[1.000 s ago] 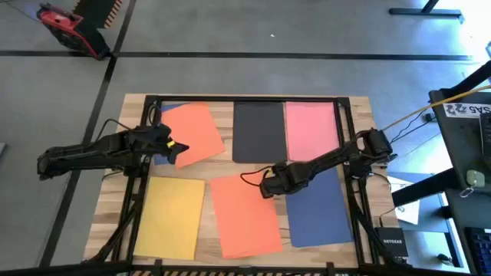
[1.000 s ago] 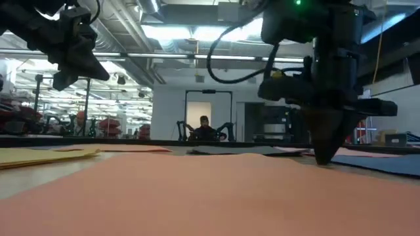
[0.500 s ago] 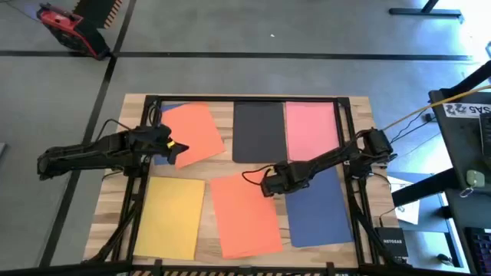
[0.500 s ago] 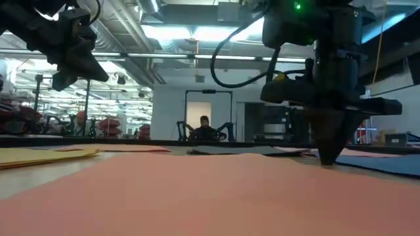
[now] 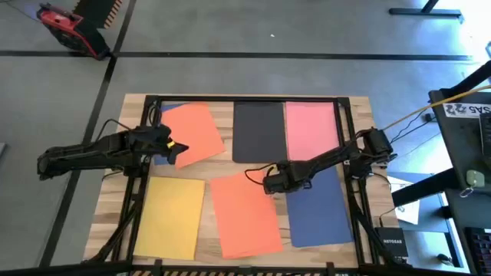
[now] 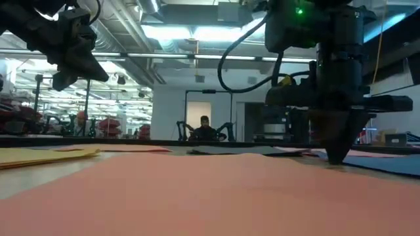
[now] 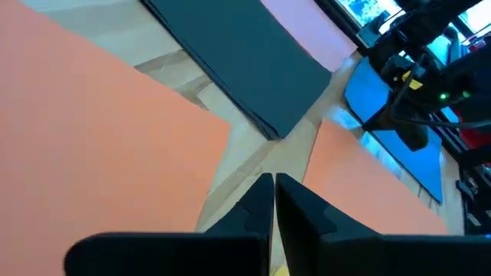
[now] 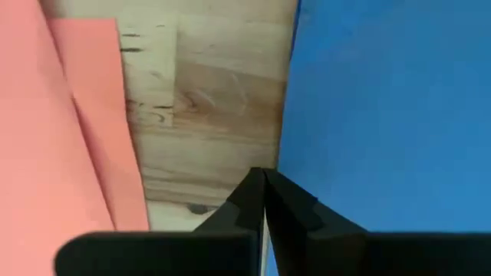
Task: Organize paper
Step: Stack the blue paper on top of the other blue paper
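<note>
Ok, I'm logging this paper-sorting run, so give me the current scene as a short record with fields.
table: wooden table, sheets spread flat
far row: tilted orange sheet over a blue one, black sheet, pink sheet
near row: yellow sheet, orange sheet, blue sheet
left gripper: shut, raised at the tilted orange sheet's near corner
right gripper: shut, tips at the blue sheet's edge beside bare wood
background: a person beyond the table

floor [image 5: 291,73]: grey, dark lines | ceiling lights [image 6: 197,31]: bright | far doorway [image 6: 209,117] | person [image 6: 204,129] seated
</note>
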